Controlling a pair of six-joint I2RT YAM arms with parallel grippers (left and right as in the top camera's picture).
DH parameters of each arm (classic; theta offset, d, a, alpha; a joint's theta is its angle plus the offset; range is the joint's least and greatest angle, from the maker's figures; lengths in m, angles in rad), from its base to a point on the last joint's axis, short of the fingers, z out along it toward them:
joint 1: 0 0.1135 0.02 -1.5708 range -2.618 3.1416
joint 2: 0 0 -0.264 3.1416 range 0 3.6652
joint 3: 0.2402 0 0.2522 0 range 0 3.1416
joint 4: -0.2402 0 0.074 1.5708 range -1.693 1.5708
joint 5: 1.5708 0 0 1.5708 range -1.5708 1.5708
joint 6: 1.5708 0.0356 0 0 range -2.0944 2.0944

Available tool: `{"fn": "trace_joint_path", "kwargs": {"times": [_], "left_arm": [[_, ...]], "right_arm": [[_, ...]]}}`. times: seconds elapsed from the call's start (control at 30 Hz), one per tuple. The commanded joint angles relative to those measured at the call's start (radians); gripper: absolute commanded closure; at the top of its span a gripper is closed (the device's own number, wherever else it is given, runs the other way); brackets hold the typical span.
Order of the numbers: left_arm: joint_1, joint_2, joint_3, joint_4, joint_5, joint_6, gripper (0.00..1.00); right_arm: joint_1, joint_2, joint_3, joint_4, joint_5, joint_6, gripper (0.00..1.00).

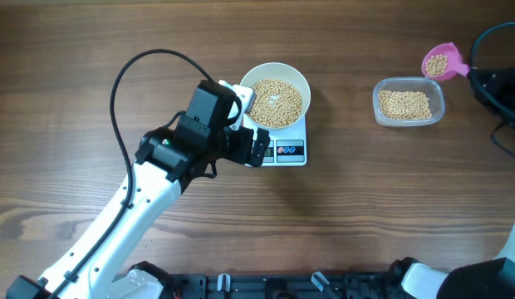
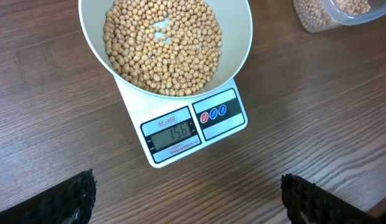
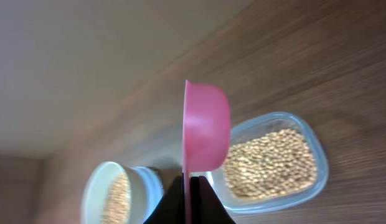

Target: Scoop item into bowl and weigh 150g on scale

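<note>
a brown wood-grain table (image 1: 340, 216) fills the overhead view, with the things in its upper half. the white scale (image 1: 291, 151) sits near the middle and the white bowl (image 1: 303, 83) stands on it, well filled with beans (image 1: 278, 101). the display (image 2: 174, 132) on the scale's 6 o'clock edge seems to read 156, which i take as a little over target

the left hand (image 1: 257, 149) hangs over the scale's 8 o'clock corner, just beside the bowl, its fingers spread wide with nothing between them. the right hand (image 3: 188, 199) is closed tight on the handle of a pink scoop (image 1: 443, 63), which carries a small load of beans

the relation that matters: from the scoop the bowl lies at about 8 o'clock, well apart, with a clear tub (image 1: 378, 104) of beans between them, near the scoop's 7 o'clock. the scoop's long axis runs from its cup toward 4 o'clock, back to the right hand. the right arm is nearer the tub and the left is nearer the bowl

judging by the reading, that load belongs in the tub rather than the bowl, and a few beans may need lifting out. bare wood lies between scale and tub, so an approach from the bowl's 3 o'clock side is open. its 7 o'clock side is crowded by the left arm
</note>
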Motion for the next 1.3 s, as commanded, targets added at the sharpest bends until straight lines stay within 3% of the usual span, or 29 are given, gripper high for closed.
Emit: {"fn": "trace_joint_path", "kwargs": {"times": [0.0,0.13,0.37,0.73,0.93,1.27], "left_arm": [[0.007,-0.003,0.015,0.002,-0.006,-0.005,0.00],[0.007,-0.003,0.015,0.002,-0.006,-0.005,0.00],[0.007,-0.003,0.015,0.002,-0.006,-0.005,0.00],[0.007,-0.003,0.015,0.002,-0.006,-0.005,0.00],[0.007,-0.003,0.015,0.002,-0.006,-0.005,0.00],[0.007,-0.003,0.015,0.002,-0.006,-0.005,0.00]], "right_arm": [[0.069,0.003,0.006,-0.001,0.111,-0.150,0.96],[0.135,0.011,0.006,-0.024,0.256,-0.153,0.96],[0.151,0.067,0.006,-0.060,0.289,-0.176,0.96],[0.228,0.111,0.006,-0.059,0.447,-0.433,0.96],[0.320,0.122,0.006,-0.060,0.648,-0.486,0.96],[0.400,0.134,0.006,-0.053,0.805,-0.564,0.96]]}}
